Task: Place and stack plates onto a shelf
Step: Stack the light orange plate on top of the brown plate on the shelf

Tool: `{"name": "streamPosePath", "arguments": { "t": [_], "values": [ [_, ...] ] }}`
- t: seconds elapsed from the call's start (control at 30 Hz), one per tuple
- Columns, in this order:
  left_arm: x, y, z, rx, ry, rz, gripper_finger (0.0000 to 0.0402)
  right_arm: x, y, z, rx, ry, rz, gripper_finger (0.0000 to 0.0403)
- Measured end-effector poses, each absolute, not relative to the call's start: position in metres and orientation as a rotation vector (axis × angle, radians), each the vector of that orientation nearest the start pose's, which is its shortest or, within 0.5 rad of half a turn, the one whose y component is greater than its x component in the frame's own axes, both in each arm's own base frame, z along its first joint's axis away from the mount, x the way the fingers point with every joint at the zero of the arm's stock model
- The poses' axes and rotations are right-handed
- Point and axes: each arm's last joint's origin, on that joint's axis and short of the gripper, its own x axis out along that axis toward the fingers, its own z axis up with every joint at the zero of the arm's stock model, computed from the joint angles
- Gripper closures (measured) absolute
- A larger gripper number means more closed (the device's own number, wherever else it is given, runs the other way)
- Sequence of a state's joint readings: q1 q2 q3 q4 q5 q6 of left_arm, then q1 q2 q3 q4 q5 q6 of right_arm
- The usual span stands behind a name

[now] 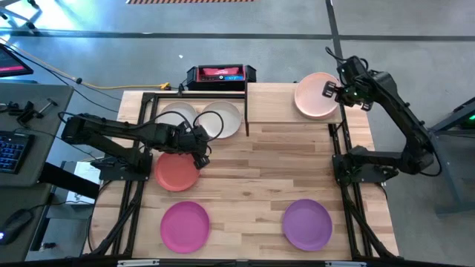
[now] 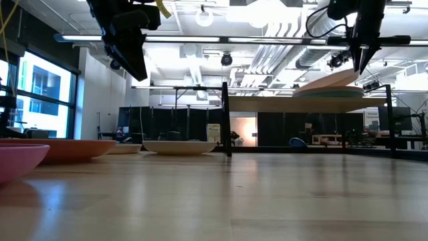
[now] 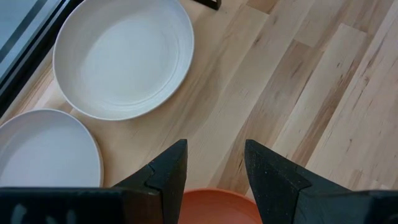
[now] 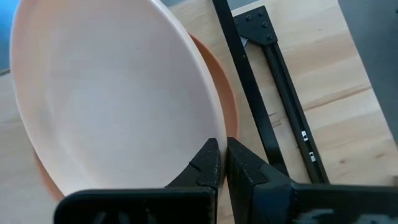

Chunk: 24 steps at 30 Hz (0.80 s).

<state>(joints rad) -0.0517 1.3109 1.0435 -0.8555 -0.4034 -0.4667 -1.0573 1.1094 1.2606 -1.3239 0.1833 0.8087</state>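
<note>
A dusty pink plate (image 4: 106,93) tilts over a peach plate (image 4: 229,99) on the light-wood shelf (image 1: 278,104) at the far right, with my right gripper (image 4: 222,150) shut on it. My left gripper (image 3: 214,152) hangs open above the far edge of the coral red plate (image 1: 177,172), touching nothing. That plate lies flat on the table. A white plate (image 3: 124,56) and a cream plate (image 3: 43,152) lie flat on the table just beyond it. A magenta plate (image 1: 185,226) and a purple plate (image 1: 306,224) lie flat near the front edge. My right gripper pinches the pink plate's rim (image 4: 214,134) between its two fingers, coming from above and pointing steeply down. In the low view the held side (image 2: 351,75) stands higher. The opposite side (image 2: 301,90) slopes down toward the plates on the shelf.
A black and red box (image 1: 220,74) stands at the table's far edge. Thin black shelf posts (image 2: 226,120) rise near the white plates. Black frame rails (image 4: 273,93) run along the table's right side. Bare wood lies between the front plates and in the table's middle.
</note>
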Motion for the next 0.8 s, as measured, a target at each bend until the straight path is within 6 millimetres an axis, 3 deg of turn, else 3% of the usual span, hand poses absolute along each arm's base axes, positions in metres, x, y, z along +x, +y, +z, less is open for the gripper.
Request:
{"name": "streamPosePath", "arguments": {
  "t": [0.53, 0.8],
  "values": [
    [0.2454, -0.0014, 0.2667, -0.160, 0.995, 0.558, 0.0252, 0.0812, -0.1554, 0.3454, 1.130, 0.679, -1.538, 0.0402],
    [0.2454, -0.0014, 0.2667, -0.147, 0.999, 0.550, 0.0252, 0.0830, -0.1554, 0.3455, 1.133, 0.702, -1.458, 0.0402]
  ]
}}
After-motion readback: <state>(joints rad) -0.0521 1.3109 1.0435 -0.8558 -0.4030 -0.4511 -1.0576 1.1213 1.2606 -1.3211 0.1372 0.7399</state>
